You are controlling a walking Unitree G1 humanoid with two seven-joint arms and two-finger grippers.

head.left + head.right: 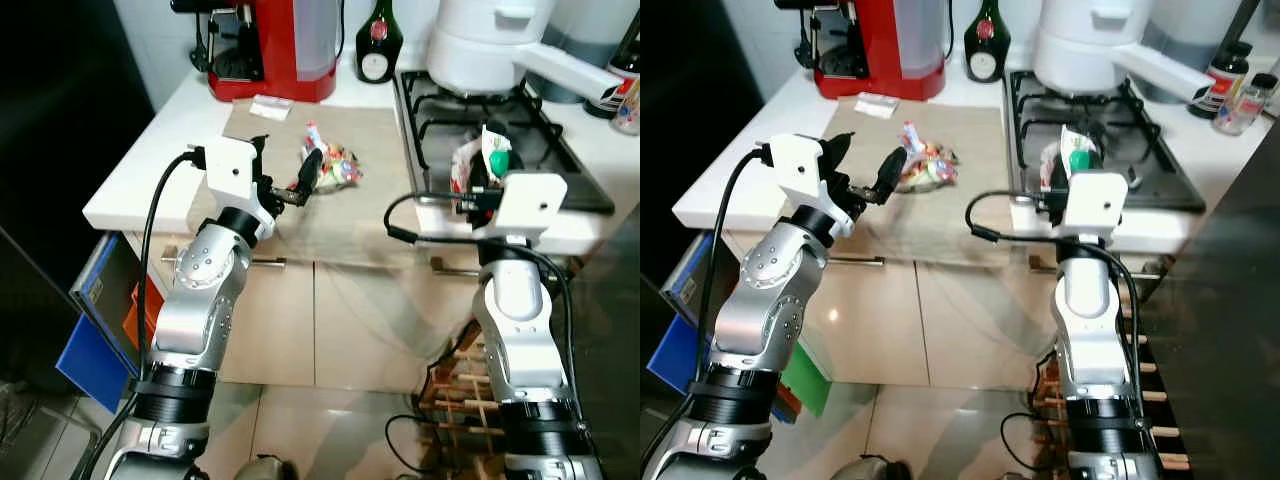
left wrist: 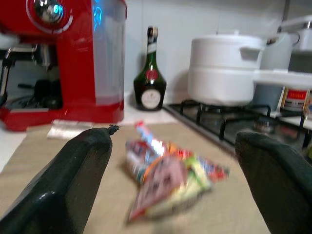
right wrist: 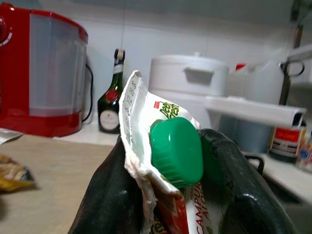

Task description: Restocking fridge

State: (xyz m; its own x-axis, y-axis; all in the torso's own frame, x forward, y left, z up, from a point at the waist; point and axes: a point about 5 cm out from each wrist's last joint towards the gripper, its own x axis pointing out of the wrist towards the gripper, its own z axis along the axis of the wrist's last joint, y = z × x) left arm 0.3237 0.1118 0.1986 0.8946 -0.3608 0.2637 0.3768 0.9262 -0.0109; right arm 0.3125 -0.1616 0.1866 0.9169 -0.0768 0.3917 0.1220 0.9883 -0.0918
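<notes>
A colourful crinkled snack packet (image 1: 335, 166) lies on the beige counter mat (image 1: 300, 215), also seen as the packet (image 2: 168, 178) in the left wrist view. My left gripper (image 1: 290, 178) is open just short of it, one fingertip (image 1: 311, 165) near the packet's left edge. My right gripper (image 1: 482, 180) is shut on a white carton with a green cap (image 3: 176, 150), held upright over the hob's front edge (image 1: 470, 205).
A red coffee machine (image 1: 275, 45), a dark bottle (image 1: 378, 40) and a white pot (image 1: 487, 45) on the black gas hob (image 1: 530, 150) stand at the back. Below the counter are cabinet doors (image 1: 320, 320) and a wooden rack (image 1: 465, 395) on the floor.
</notes>
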